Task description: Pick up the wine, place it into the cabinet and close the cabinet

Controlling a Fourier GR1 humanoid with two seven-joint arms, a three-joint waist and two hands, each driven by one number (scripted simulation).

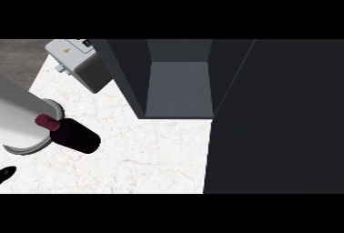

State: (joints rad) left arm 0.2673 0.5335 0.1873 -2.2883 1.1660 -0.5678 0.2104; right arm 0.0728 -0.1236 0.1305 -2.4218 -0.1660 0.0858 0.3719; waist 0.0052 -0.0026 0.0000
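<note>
**Wine bottle** (75, 135): near-black body with a dark red cap. It is at the left of the view, over the counter (154, 159), outside the cabinet and to the left of its opening. The cap points toward the upper left. Whether the bottle rests on the counter or is held cannot be told.

**Left forearm** (17, 111): a pale grey cylinder filling the left edge and slanting down toward the bottle. It ends in a rounded grey collar that the bottle's cap overlaps in this view. Contact between them cannot be judged.

**Left hand** (5, 174): only a small black tip shows at the lower left edge, below the collar and apart from the bottle. Whether the hand is spread, closed or pinching cannot be told.

**Cabinet** (178, 91): dark walls and a grey inner floor, standing open at the top centre.

**Cabinet door** (275, 127): a broad dark panel swung open, covering the right side of the view.

**Counter**: white marbled top.

**Small appliance** (84, 63): a pale grey box at the upper left, just beside the cabinet's left wall.
</note>
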